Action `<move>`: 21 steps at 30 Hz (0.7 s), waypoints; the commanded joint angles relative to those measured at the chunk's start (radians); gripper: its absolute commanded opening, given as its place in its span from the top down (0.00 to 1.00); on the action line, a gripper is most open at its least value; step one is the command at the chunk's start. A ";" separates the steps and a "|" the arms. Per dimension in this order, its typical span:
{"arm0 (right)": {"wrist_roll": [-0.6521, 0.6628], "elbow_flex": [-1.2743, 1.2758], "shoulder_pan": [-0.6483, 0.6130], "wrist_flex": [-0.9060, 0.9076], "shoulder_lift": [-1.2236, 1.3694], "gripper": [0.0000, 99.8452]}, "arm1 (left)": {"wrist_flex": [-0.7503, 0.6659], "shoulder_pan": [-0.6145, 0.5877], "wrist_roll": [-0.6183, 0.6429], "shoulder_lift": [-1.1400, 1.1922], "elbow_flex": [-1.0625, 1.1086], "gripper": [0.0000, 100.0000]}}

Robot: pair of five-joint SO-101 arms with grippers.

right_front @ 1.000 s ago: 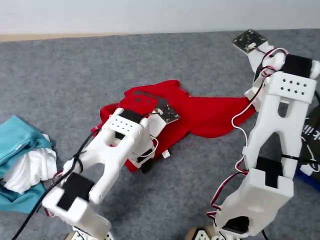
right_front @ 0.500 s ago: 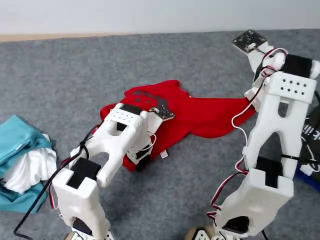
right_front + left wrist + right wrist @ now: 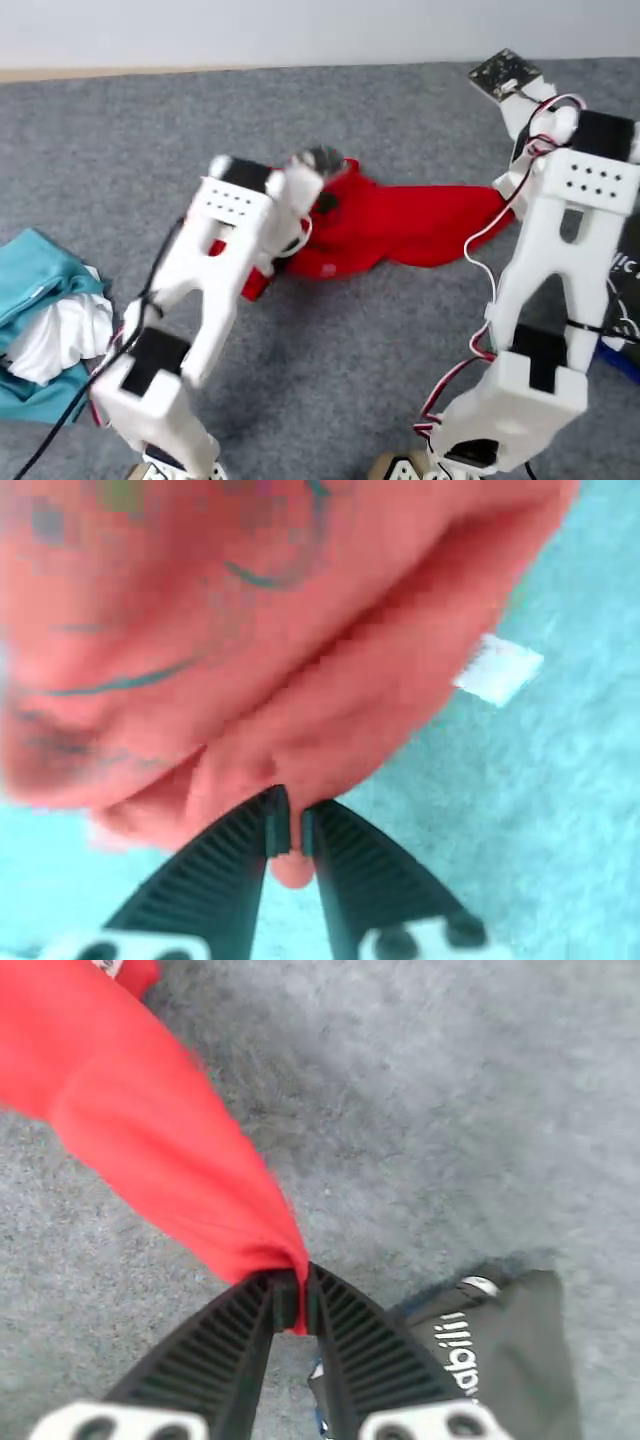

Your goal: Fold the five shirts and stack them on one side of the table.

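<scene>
Early days imo: left gripper point(image 3: 288, 818) & right gripper point(image 3: 290, 1295) both clamped on the red shirt point(image 3: 410, 225) mid-table point(image 3: 150, 130), unfolded. Teal/white clothes point(image 3: 45, 310) are just bunched at the edge, no stack yet.

We take this for robotics lab bench, not home. Table under grey felt cover point(image 3: 400, 330), plain pale wall point(image 3: 300, 30) behind, tan strip point(image 3: 100, 73) where they meet. Two white plastic arms, left arm point(image 3: 215, 260) and right arm point(image 3: 560, 260), with bare circuit board point(image 3: 505, 72) and loose wires point(image 3: 540, 120). Practice props: heap of teal and white garments point(image 3: 40, 300), black printed bag point(image 3: 520, 1360).
</scene>
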 commanded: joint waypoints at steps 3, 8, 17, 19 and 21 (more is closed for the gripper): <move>0.009 -0.051 0.018 0.013 -0.168 0.99 | 0.095 -0.009 0.087 -0.224 -0.232 1.00; 0.009 -0.051 0.012 -0.005 -0.328 0.99 | 0.092 -0.009 0.103 -0.359 -0.360 1.00; 0.009 -0.051 0.019 -0.071 -0.634 0.99 | 0.072 -0.009 0.074 -0.496 -0.694 1.00; 0.009 -0.051 0.028 -0.091 -0.690 0.99 | 0.072 -0.009 0.008 -0.516 -0.760 1.00; 0.009 -0.051 0.064 -0.116 -0.739 0.99 | 0.072 -0.017 -0.055 -0.534 -0.820 1.00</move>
